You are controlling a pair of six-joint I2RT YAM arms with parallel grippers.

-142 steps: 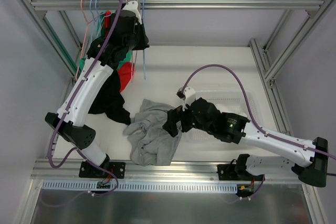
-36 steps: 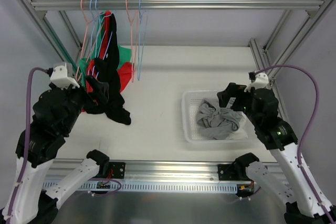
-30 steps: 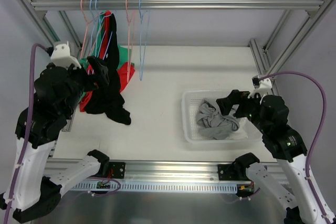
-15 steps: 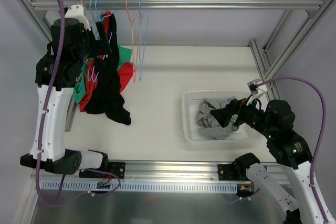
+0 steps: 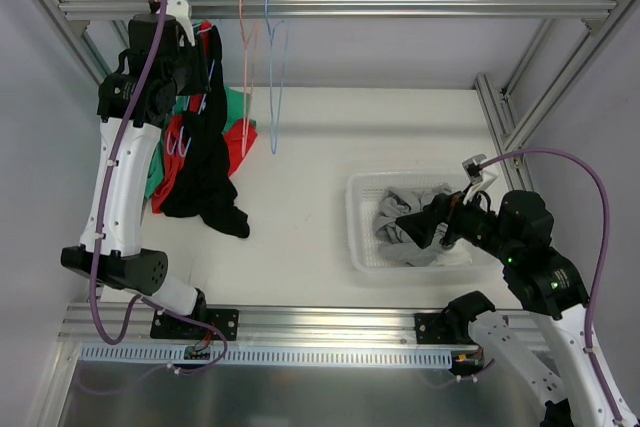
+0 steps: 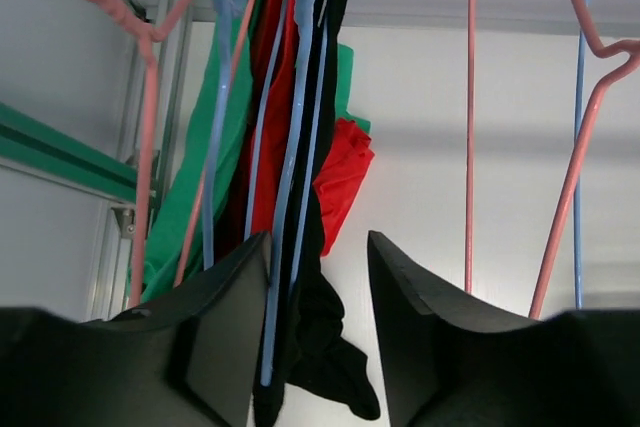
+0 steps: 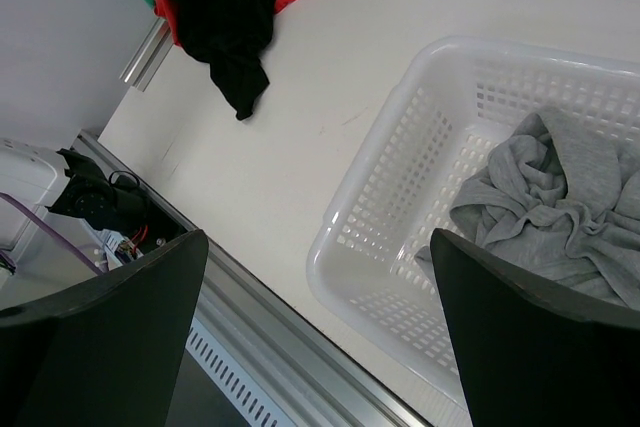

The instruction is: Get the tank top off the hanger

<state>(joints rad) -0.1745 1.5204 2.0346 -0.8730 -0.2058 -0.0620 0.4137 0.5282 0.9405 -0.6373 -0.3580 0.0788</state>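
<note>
Left tool (image 6: 318, 257), fingers spread and holding nothing, faces the black tank top (image 6: 336, 67) hanging just ahead, in line with their gap, on its blue hanger (image 6: 297, 147); removal not yet begun, grasp and pull-off remaining.

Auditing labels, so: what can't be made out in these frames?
- Loaded hangers' hooks: the left wrist view's top edge cuts them off; in top external the left arm covers the rail there.
- Which hanger carries the black tank top: red garment and green garment bunch around it.
- Gray garment: the right gripper finger hides its lower edge in the right wrist view.
</note>
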